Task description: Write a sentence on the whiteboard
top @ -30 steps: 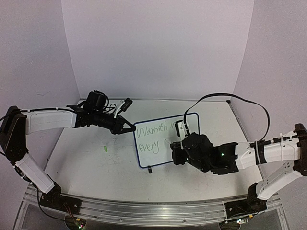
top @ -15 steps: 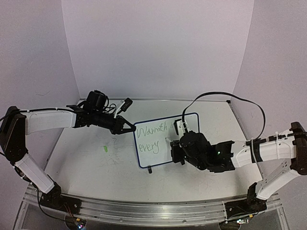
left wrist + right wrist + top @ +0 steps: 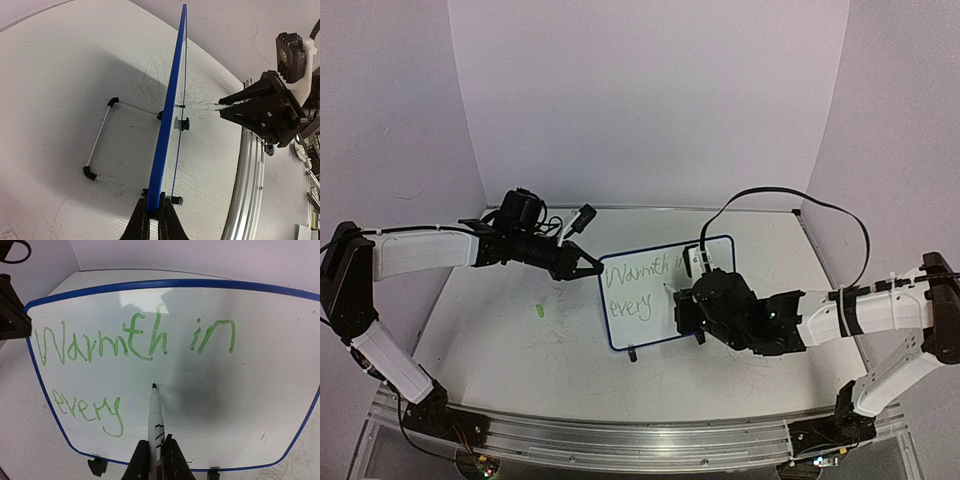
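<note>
The whiteboard (image 3: 655, 320) stands tilted on its feet mid-table, blue-rimmed; edge-on as whiteboard (image 3: 170, 110) in the left wrist view, face-on as whiteboard (image 3: 240, 405) in the right wrist view. The sentence (image 3: 135, 337) in green reads "Warmth in" above "every"; sentence (image 3: 638, 270) shows small from above. My left gripper (image 3: 154, 210) is shut on the board's blue left rim; left gripper (image 3: 592, 266). My right gripper (image 3: 155, 452) is shut on a white marker (image 3: 155, 412), whose dark tip rests at the board right of "every"; right gripper (image 3: 682, 298).
A small green cap (image 3: 539, 310) lies on the table left of the board. A wire stand (image 3: 102, 145) props the board from behind. The aluminium rail (image 3: 620, 440) runs along the near edge. The tabletop (image 3: 500, 340) carries faint scribble marks.
The right arm has shifted slightly left and toward the board, bringing the marker tip in beside "every". The left arm and board have not moved.
</note>
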